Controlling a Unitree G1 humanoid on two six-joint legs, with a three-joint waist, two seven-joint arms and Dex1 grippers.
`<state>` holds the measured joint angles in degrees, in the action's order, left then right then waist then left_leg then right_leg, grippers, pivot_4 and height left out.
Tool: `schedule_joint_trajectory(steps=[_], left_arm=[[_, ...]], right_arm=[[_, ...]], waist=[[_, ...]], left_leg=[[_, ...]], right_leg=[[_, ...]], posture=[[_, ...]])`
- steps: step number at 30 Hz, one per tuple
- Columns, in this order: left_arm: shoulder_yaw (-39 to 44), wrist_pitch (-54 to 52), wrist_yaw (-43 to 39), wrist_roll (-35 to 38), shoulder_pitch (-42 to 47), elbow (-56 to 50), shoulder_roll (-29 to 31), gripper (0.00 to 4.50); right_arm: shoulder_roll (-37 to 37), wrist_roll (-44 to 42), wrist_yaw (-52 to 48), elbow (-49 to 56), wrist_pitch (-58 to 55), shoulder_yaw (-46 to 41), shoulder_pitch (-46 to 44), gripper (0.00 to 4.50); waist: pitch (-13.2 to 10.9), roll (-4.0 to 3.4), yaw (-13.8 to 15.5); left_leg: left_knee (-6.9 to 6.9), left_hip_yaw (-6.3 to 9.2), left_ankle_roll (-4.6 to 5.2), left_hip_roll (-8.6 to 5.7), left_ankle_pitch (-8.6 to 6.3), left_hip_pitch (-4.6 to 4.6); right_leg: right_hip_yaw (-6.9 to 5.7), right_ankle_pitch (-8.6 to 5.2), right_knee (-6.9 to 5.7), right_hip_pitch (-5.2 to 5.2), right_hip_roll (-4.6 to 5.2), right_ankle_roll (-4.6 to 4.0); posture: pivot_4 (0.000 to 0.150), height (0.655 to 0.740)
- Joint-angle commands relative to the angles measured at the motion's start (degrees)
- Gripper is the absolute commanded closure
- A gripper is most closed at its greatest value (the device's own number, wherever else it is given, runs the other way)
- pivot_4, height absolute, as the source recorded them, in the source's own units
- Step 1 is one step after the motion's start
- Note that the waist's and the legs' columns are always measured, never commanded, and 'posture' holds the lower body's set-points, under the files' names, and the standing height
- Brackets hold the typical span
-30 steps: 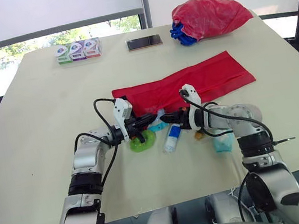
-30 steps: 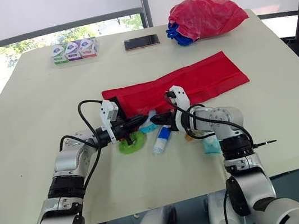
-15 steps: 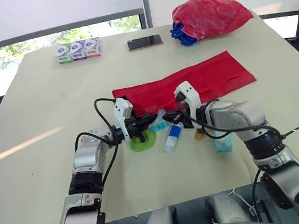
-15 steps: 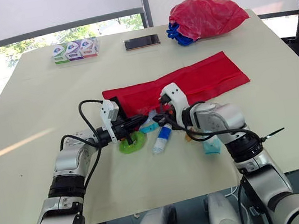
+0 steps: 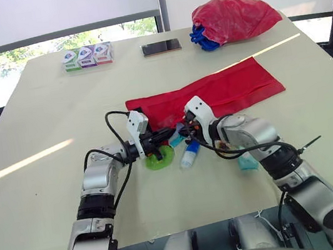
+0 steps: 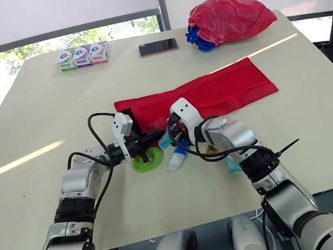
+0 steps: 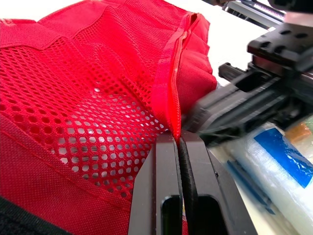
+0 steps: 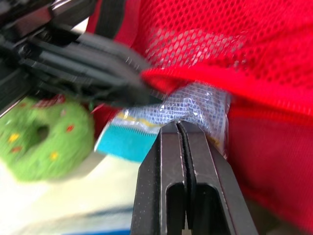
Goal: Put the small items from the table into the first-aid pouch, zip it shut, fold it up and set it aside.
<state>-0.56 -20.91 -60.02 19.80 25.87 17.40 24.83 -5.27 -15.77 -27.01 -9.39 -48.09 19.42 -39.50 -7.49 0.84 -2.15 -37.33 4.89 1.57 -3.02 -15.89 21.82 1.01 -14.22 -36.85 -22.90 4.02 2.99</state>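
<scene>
The left gripper [image 7: 178, 141] has its two black fingers pressed together on the open edge of the red pouch [image 5: 230, 89]. It pinches the thick red seam and holds it a little above the mesh layer under it. The right gripper [image 8: 178, 128] faces it from the other side, and the two grippers almost meet at the near left corner of the pouch. Its fingers are also closed, with no gap between them, and they grip the end of a packet [image 8: 193, 105] with a white and blue wrapper. The far end of this packet lies already under the lifted red edge, while the blue end is outside.

Just in front of the left gripper, a green ring [image 5: 159, 158] lies on the table [image 5: 49, 181], close to the corner of the pouch. A small bottle [image 5: 189, 156] with a blue label lies beside the ring, below the right gripper. A teal sachet [image 5: 247, 163] lies further to the right, partly hidden by the right arm.

The pouch is spread open and flat, and it runs from the grippers toward the far right of the table. Behind it, at the far edge, there is a red plastic bag [image 5: 233, 18] with something blue [image 5: 202, 40] under it. To the left of the bag lie a phone [image 5: 160, 47] and a row of three small boxes [image 5: 86, 56].
</scene>
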Motion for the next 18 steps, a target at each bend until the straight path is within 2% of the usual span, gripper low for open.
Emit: schedule_joint_trajectory(steps=[1,12,18], left_arm=[[-1.74,0.04,-0.53,-0.32,-0.37,-0.30,-0.93,4.50],[-1.83,1.38,-0.83,-0.99,0.81,2.19,-1.78,4.50],[-0.81,2.58,-0.74,-1.28,1.73,4.91,-1.44,4.50]], right_arm=[[2.83,0.64,0.28,-0.87,3.03,-1.00,-1.76,4.46],[10.46,3.41,5.07,-4.93,8.93,-6.36,-2.27,4.46],[4.92,3.06,-0.20,0.45,2.10,-5.13,-0.91,4.46]], waist=[[0.00,0.00,-0.01],[0.00,0.00,-0.11],[-0.01,-0.02,0.12]], left_leg=[[0.00,0.00,0.00,0.00,0.00,0.00],[0.00,0.00,-0.01,0.00,0.00,-0.01],[-0.01,0.01,-0.01,-0.03,0.01,0.01]], right_leg=[[0.00,0.00,0.00,0.00,0.00,0.00],[0.00,0.00,-0.03,-0.01,-0.02,0.00],[-0.02,0.00,-0.03,0.00,0.00,0.00]], posture=[[0.150,0.7400],[0.150,0.7400],[0.150,0.7400]])
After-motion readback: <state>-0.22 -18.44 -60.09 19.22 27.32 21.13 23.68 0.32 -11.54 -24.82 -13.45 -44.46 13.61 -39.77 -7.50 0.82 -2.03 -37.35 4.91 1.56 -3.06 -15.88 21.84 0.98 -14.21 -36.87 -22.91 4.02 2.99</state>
